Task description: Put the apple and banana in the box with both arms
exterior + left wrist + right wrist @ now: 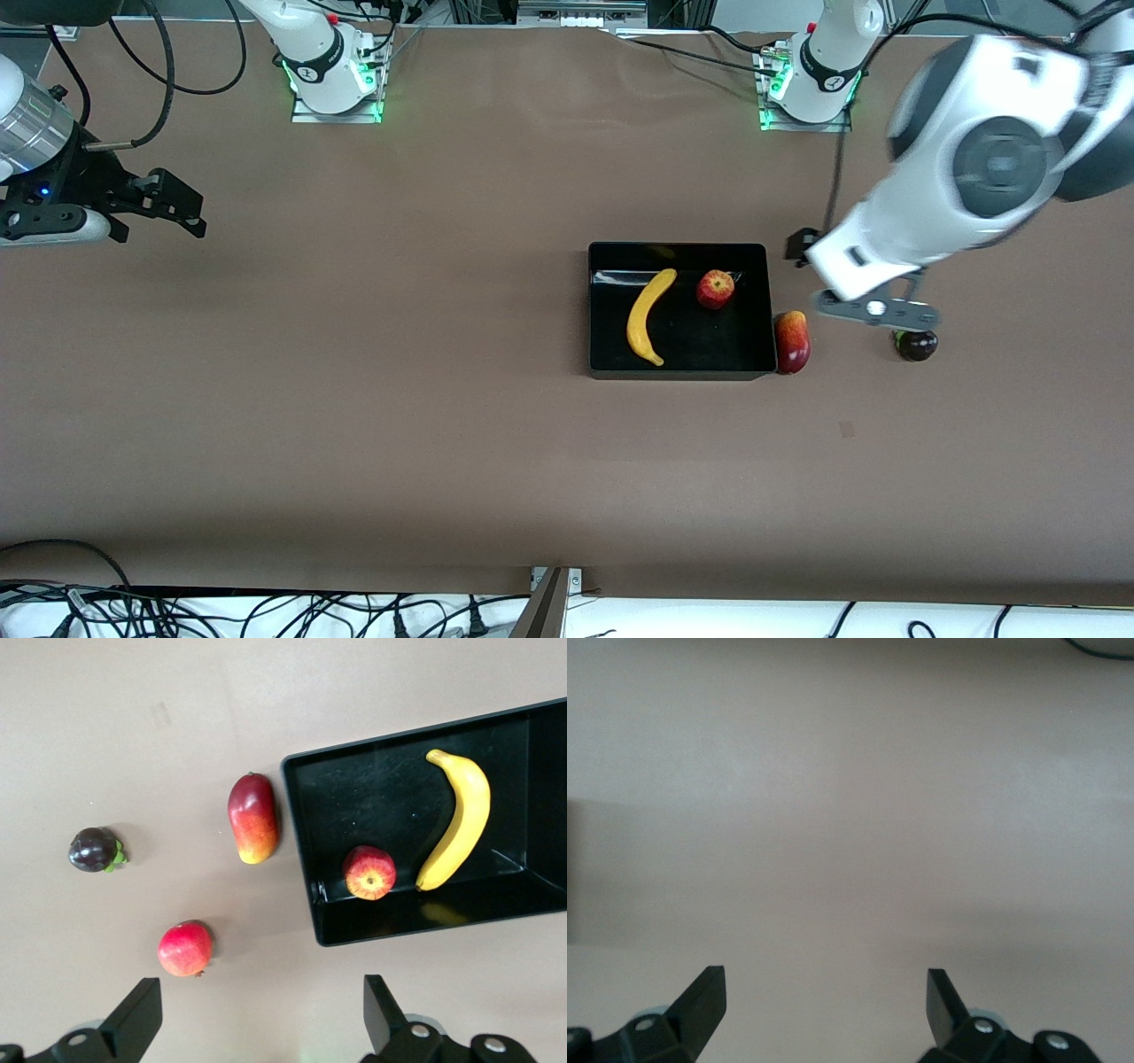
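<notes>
Fruit sits in the box (602, 354): banana (648, 315) firm, apple (715, 290) smooth, we judge; our left gripper (257, 1019) and right gripper (824, 1005) both gape, empty.

The front view looks steeply down from high across the counter (354, 399), facing both robot bases along its top edge. The left wrist view looks straight down from well above, taking in the box (306, 828), the mango (252, 818) and the mangosteen (94, 850), which the front view shares. The right wrist view faces bare counter (850, 815) only, its pincer (824, 1001) at the frame's edge.
</notes>
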Controlling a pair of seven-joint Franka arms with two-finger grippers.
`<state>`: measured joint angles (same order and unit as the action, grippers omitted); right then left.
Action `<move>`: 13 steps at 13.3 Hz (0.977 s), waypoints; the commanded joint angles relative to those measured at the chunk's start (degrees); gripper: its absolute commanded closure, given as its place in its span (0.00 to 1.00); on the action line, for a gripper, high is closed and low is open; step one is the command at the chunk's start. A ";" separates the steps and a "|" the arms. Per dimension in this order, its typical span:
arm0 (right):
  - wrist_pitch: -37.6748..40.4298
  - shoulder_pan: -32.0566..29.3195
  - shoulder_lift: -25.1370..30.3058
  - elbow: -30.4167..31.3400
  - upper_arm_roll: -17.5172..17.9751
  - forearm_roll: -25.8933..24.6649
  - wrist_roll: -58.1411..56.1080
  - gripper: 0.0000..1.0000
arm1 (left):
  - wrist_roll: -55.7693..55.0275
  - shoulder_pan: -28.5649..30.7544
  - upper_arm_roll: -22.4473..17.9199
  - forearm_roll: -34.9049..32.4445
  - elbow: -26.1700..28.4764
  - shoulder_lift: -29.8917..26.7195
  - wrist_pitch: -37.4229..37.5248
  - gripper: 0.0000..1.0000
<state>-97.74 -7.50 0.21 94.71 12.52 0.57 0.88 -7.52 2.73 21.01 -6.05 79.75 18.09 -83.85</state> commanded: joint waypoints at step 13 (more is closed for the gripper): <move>0.36 -0.32 -0.47 -1.11 0.40 -0.48 -0.08 0.00 | 4.09 -7.39 -21.45 8.68 21.23 -21.43 -11.16 0.00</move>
<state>-97.74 -7.50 0.13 94.64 12.52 0.57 0.88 -2.15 -4.06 -0.33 1.89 100.20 -2.55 -94.50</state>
